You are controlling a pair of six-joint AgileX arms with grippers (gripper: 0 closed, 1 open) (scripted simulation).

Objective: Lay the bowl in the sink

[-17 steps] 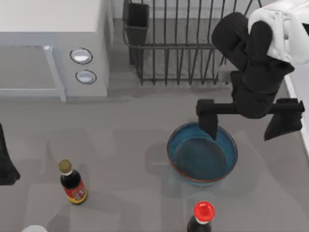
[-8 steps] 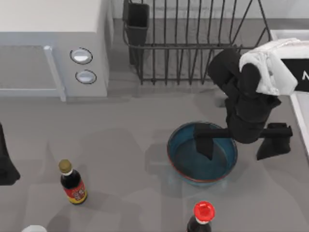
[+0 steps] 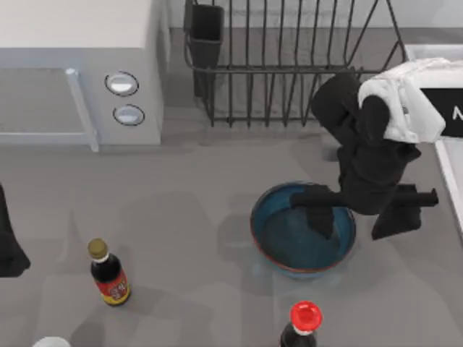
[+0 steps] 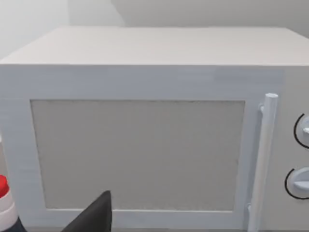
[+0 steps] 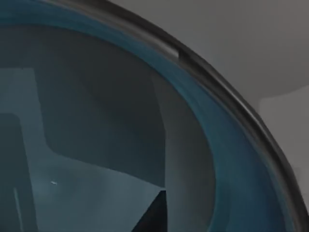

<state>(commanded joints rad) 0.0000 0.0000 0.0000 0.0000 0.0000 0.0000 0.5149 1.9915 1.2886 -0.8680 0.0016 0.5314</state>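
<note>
The blue-teal bowl [image 3: 289, 238] with its reddish-brown rim sits on the grey counter, right of centre. My right gripper [image 3: 356, 219] is open and straddles the bowl's right rim. One of its fingers [image 3: 320, 217] hangs inside the bowl, the other stands outside on the counter. The right wrist view looks close into the bowl [image 5: 96, 121], with a dark fingertip [image 5: 154, 217] over its floor. A strip of the sink's pale rim [image 3: 450, 181] runs along the right edge. My left arm [image 3: 7, 246] is parked at the far left.
A white microwave [image 3: 79, 65] fills the back left and faces the left wrist camera [image 4: 145, 145]. A black wire dish rack [image 3: 289, 65] stands behind the bowl. A soy sauce bottle [image 3: 108, 275] and a red-capped bottle [image 3: 304, 322] stand near the front.
My right gripper came down a little to the bowl's right rim. Its fingers have drawn closer together, one now inside the bowl. The bowl has not moved.
</note>
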